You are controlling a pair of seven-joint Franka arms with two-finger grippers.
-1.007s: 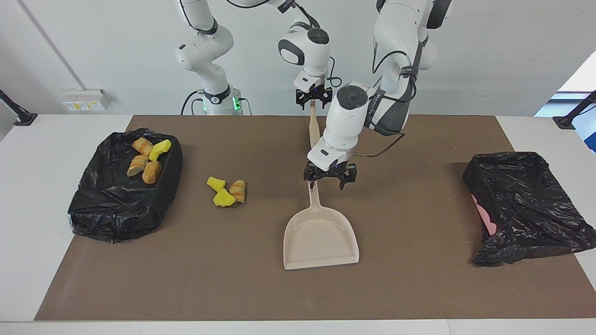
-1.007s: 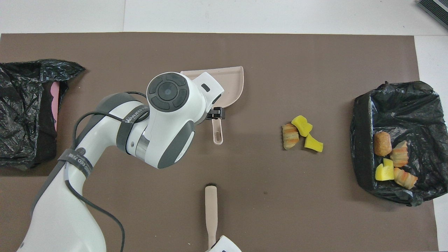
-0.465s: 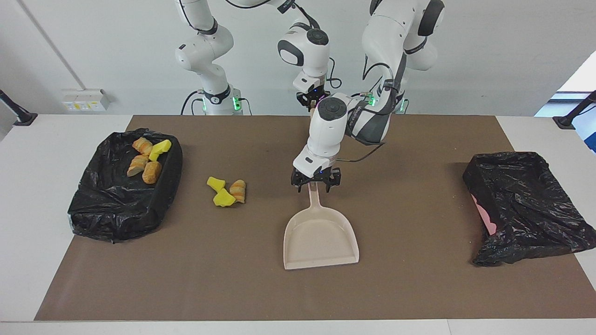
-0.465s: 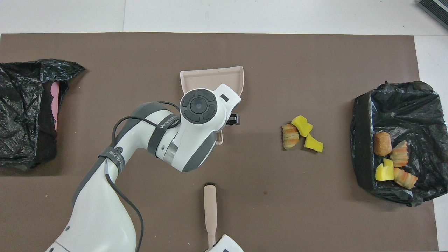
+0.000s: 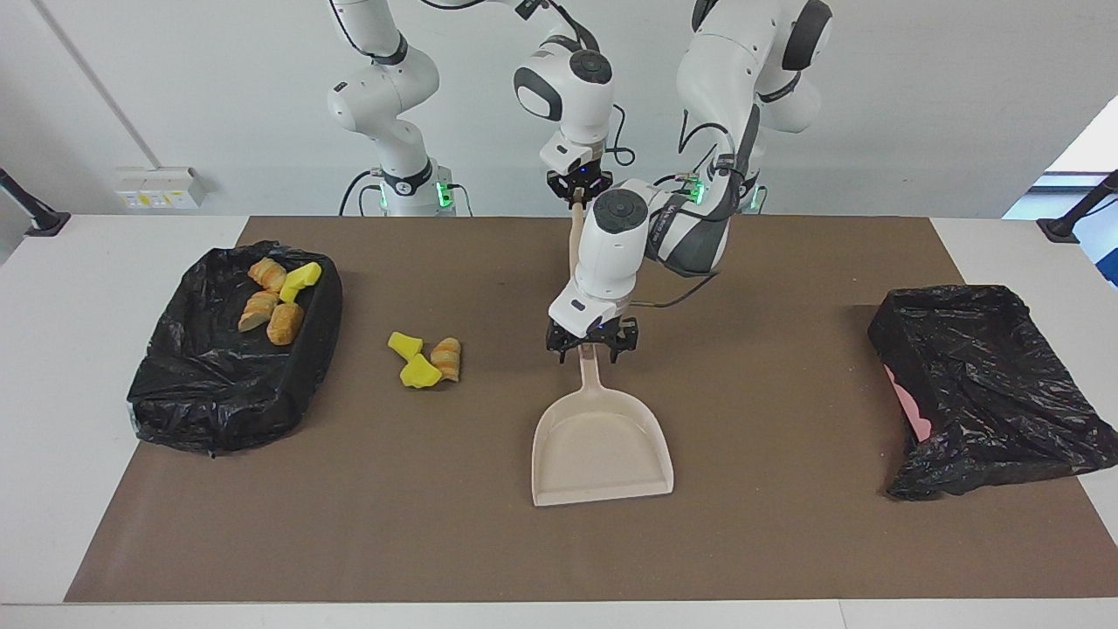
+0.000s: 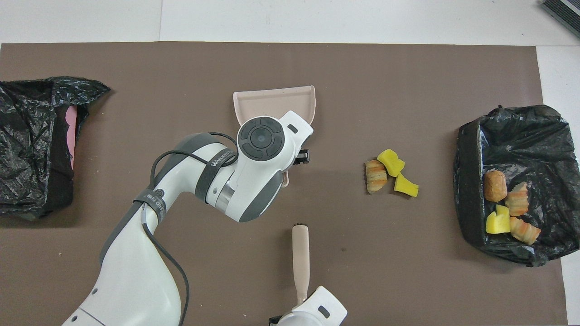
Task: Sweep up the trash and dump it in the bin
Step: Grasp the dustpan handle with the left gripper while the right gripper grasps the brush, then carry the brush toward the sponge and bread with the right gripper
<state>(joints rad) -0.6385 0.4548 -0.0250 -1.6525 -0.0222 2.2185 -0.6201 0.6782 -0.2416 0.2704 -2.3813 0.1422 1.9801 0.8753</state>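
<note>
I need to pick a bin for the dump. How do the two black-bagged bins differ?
The bin at the right arm's end already holds three bread pieces and one yellow chunk; the bin at the left arm's end shows none, only something pink at its edge. The three loose chunks lie beside the first. Both have crumpled black liners.

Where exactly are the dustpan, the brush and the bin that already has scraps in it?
dustpan (image 5: 603, 445): facing view, on the flat of its tray.
brush (image 6: 300, 256): overhead view, on its beige handle.
bin (image 5: 201, 384): facing view, on its bare black liner.
</note>
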